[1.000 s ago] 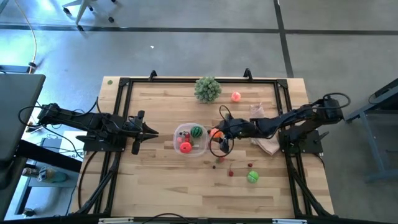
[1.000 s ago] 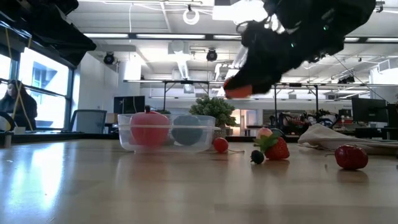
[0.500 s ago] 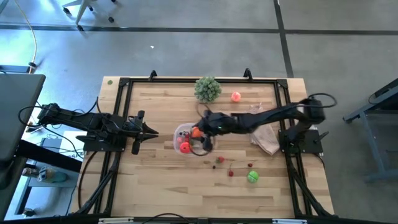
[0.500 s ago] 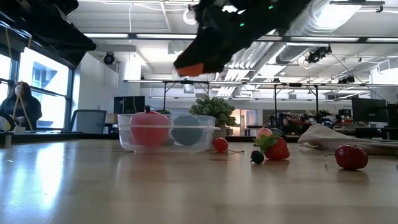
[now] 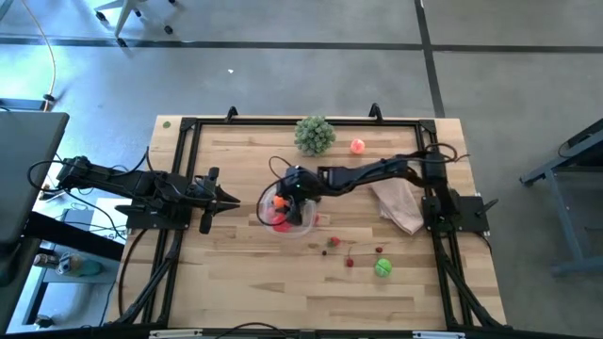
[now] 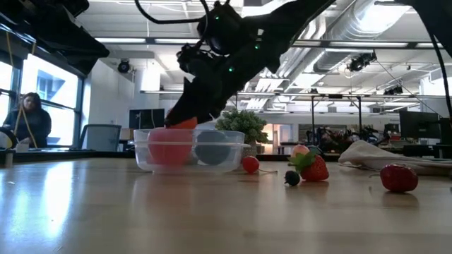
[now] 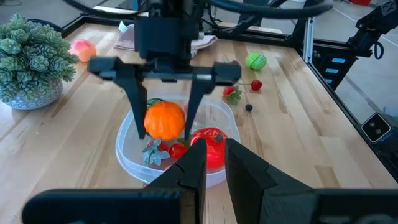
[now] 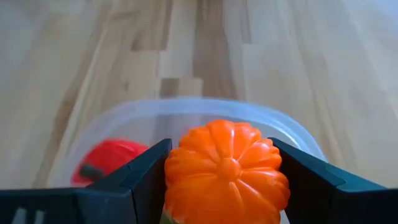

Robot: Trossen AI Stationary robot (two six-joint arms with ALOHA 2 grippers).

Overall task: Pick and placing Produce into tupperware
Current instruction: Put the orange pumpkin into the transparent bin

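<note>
The pale wooden tabletop [image 5: 236,273] carries everything, framed by black rails. The right arm's hand [image 5: 279,201] reaches across the middle of it and hangs over the small clear rounded-square plastic tupperware [image 5: 303,226], its two dark fingers [image 8: 140,174] clamped on either side of a ribbed orange pumpkin-shaped toy [image 8: 227,169]; the left wrist view shows that pumpkin toy [image 7: 165,121] held above the container's open top, not resting on its floor. The left arm's hand [image 5: 226,200] waits at the left part of the tabletop, fingers pressed together and holding nothing, pointing toward the tupperware. Behind the container stands a bushy pale-green ball-shaped plant [image 5: 315,134], and to the right lies a crumpled pinkish-white cloth. Inside the tupperware sits a red round toy fruit [image 7: 210,148] beside a striped green piece. Still out on the tabletop are a pink-orange ball [image 5: 358,146] near the plant, a bright green ball [image 5: 382,268], a toy strawberry [image 6: 314,169], and tiny red berries [image 5: 350,263] nearby.
</note>
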